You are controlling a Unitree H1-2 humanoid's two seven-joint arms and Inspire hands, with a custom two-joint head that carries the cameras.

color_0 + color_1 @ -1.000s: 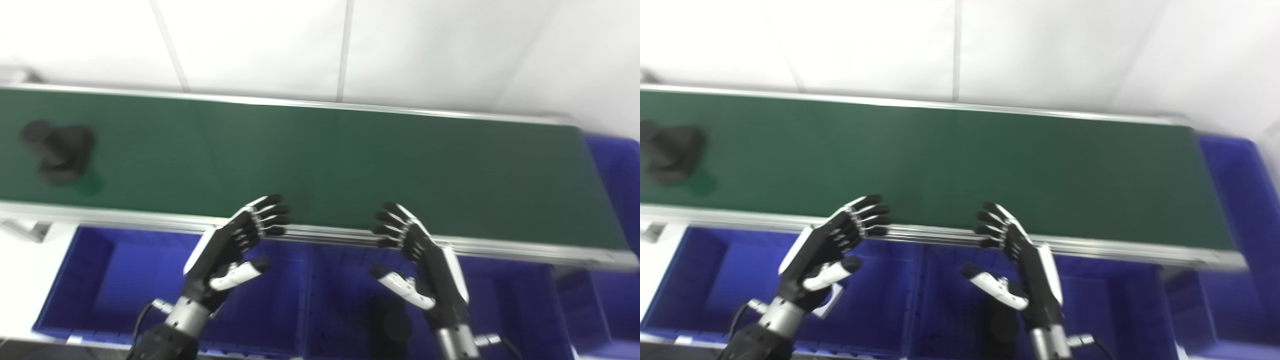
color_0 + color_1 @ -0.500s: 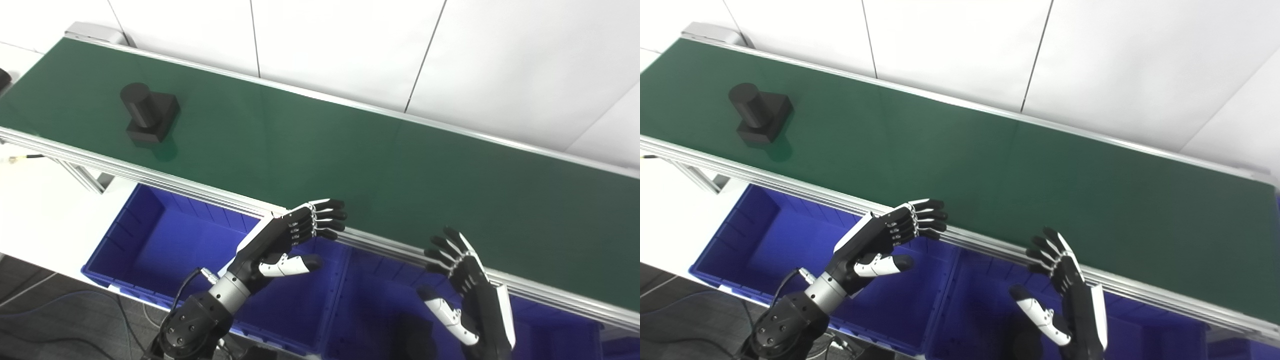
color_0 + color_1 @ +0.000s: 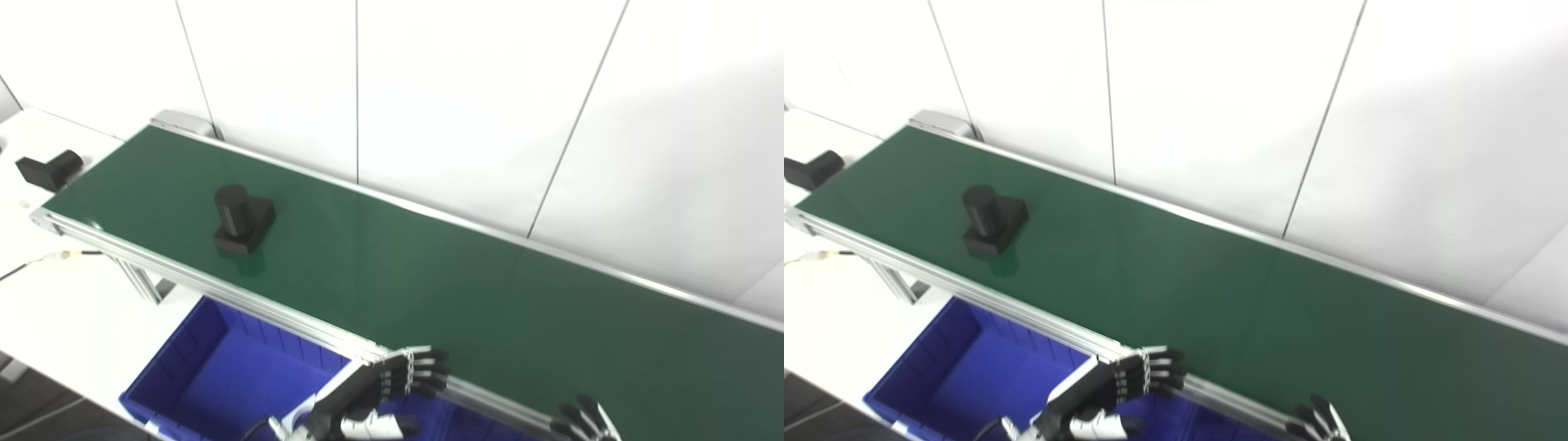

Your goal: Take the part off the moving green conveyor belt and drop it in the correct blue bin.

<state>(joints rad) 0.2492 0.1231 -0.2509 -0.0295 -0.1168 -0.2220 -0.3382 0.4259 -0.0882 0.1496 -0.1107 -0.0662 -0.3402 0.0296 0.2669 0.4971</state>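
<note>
A black part (image 3: 242,218), an upright cylinder on a square base, stands on the green conveyor belt (image 3: 429,288) toward its left end. My left hand (image 3: 373,398) is open and empty at the belt's near rail, over the blue bin (image 3: 214,380), far right of the part. My right hand (image 3: 582,419) shows only spread fingertips at the bottom edge, near the same rail. The part also shows in the right eye view (image 3: 991,219), as do the left hand (image 3: 1118,392) and the right fingertips (image 3: 1320,422).
A second black part (image 3: 49,168) lies on the white table beyond the belt's left end. A white panelled wall (image 3: 465,110) runs behind the belt. A thin cable (image 3: 43,260) lies on the white table at the left, below the belt.
The camera has tilted up and turned left, so both hands sit lower in the picture and the right one is mostly cut off. The part has ridden along the belt. Both hands stay open.
</note>
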